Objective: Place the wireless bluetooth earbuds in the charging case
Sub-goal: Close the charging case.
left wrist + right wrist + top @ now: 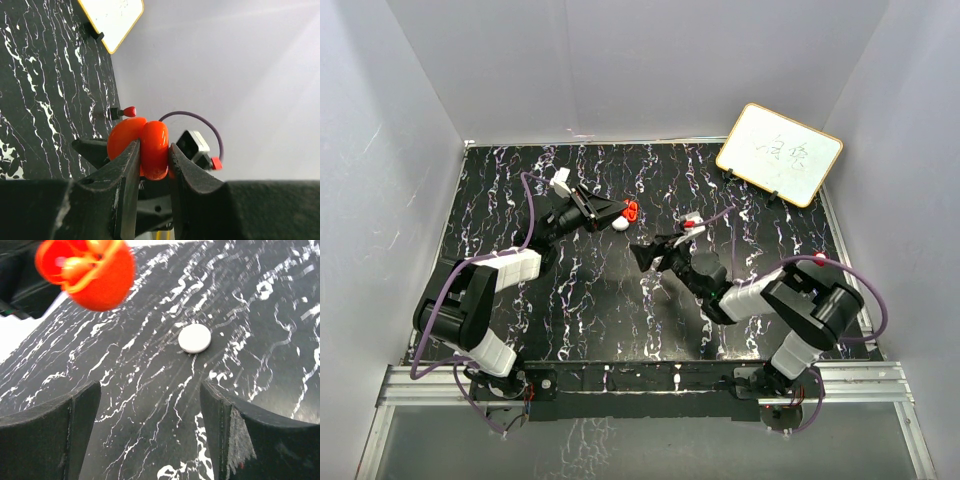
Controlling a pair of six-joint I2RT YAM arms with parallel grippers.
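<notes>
Two grippers face each other near tabletop (520, 200) centre. Left gripper (154, 150) pinches red charging case (127, 137), opened like clamshell. Right gripper (150, 405) jaws spread wide, holding nothing. White round puck (194, 338) lies flat on tabletop just beyond. I cannot pick out earbuds.

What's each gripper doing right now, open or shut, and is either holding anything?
Left gripper: closed on the red case.
Right gripper: open, holding nothing.

Black white-veined table (590, 300), white round puck (195, 338) lying flat, whiteboard (779, 153) propped far right.
</notes>
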